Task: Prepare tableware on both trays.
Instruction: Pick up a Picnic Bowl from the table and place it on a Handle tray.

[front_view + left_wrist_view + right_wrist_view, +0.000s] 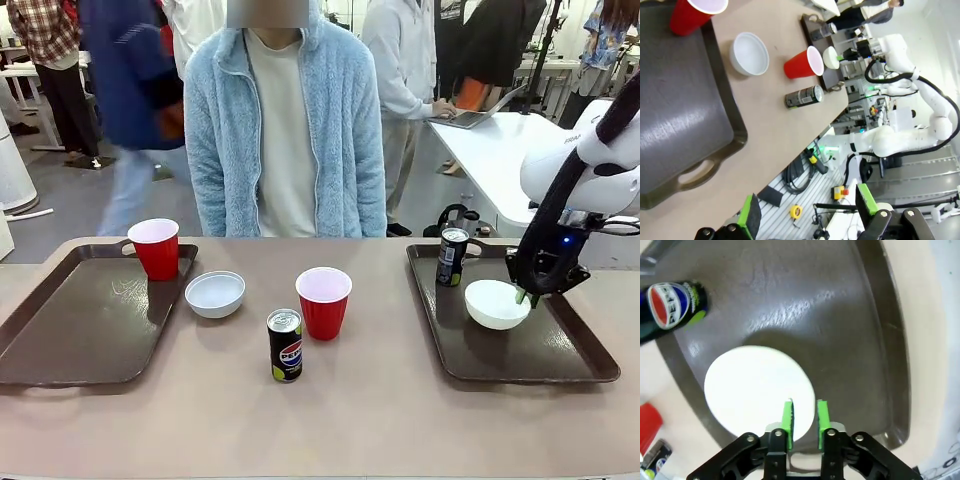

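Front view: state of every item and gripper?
Left cup: upright, on left tray
Middle cup: upright, on table
Left bowl: on table
Right bowl: on right tray
Middle can: upright, on table
Right can: upright, on right tray
Left gripper: open, empty
Right gripper: slightly open astride right bowl's rim

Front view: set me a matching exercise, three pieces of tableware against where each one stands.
A. leftmost red plastic cup
B. rightmost small round white bowl
C. slim black soda can nearest the camera

1. bare beige tabletop
2. left dark brown rectangular plastic tray
3. right dark brown rectangular plastic tray

Pairs: A-2, B-3, C-1
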Robot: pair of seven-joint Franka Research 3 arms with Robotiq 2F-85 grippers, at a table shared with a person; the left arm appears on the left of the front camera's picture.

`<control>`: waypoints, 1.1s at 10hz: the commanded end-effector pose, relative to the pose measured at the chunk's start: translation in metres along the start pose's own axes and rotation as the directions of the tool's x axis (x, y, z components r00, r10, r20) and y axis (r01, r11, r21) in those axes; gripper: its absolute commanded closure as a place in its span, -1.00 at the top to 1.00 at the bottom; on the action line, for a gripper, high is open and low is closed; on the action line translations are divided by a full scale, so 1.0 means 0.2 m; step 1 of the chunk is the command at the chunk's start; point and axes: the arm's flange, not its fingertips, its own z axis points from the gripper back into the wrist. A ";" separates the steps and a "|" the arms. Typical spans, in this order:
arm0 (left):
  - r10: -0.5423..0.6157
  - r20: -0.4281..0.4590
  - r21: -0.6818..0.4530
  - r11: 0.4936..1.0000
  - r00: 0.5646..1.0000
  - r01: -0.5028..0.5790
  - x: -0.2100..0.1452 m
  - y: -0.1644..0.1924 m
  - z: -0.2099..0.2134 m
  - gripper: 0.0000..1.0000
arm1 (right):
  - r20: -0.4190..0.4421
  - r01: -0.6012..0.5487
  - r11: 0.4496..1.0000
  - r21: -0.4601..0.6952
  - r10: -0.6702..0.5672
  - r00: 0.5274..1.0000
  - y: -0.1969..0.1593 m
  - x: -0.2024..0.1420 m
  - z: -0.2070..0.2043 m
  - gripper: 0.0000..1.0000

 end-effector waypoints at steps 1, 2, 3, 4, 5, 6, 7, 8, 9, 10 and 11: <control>-0.007 0.002 -0.006 1.000 1.000 0.007 0.00 0.00 0.01 1.00 | 0.027 -0.038 0.999 0.013 0.037 0.999 0.06 -0.24 0.16 1.00; -0.007 0.002 -0.006 1.000 1.000 0.007 0.00 0.00 0.01 1.00 | 0.029 -0.057 0.998 0.005 0.057 0.998 0.09 -0.33 0.24 1.00; -0.007 0.002 -0.006 1.000 1.000 0.007 0.00 0.00 0.01 1.00 | 0.035 -0.068 0.997 -0.024 0.069 0.997 0.11 -0.43 0.32 0.63; -0.007 0.002 -0.006 1.000 1.000 0.007 0.00 0.00 0.01 1.00 | 0.053 -0.088 0.995 -0.054 0.090 0.994 0.13 -0.53 0.41 0.85; -0.007 0.002 -0.006 1.000 1.000 0.007 0.00 0.00 0.01 1.00 | 0.062 -0.099 0.993 -0.064 0.103 0.993 0.15 -0.60 0.48 1.00; -0.007 0.002 -0.006 1.000 1.000 0.007 0.00 0.00 0.01 1.00 | 0.063 -0.119 0.991 -0.062 0.122 0.990 0.16 -0.65 0.53 1.00; -0.007 0.002 -0.006 1.000 1.000 0.007 0.00 0.00 0.01 1.00 | 0.062 -0.142 0.988 -0.065 0.146 0.987 0.17 -0.71 0.57 1.00; -0.007 0.002 -0.006 1.000 1.000 0.007 0.00 0.00 0.01 1.00 | 0.057 -0.168 0.984 -0.060 0.171 0.984 0.19 -0.76 0.61 1.00; -0.007 0.002 -0.006 1.000 1.000 0.007 0.00 0.00 0.01 1.00 | 0.040 -0.202 0.978 -0.056 0.204 0.978 0.24 -0.76 0.64 1.00; -0.007 0.002 -0.006 1.000 1.000 0.007 0.00 0.00 0.01 1.00 | 0.064 -0.150 0.987 -0.061 0.154 0.986 0.18 -0.73 0.61 1.00; -0.007 0.002 -0.006 1.000 1.000 0.007 0.00 0.00 0.01 1.00 | 0.064 -0.150 0.987 -0.061 0.154 0.986 0.18 -0.73 0.61 1.00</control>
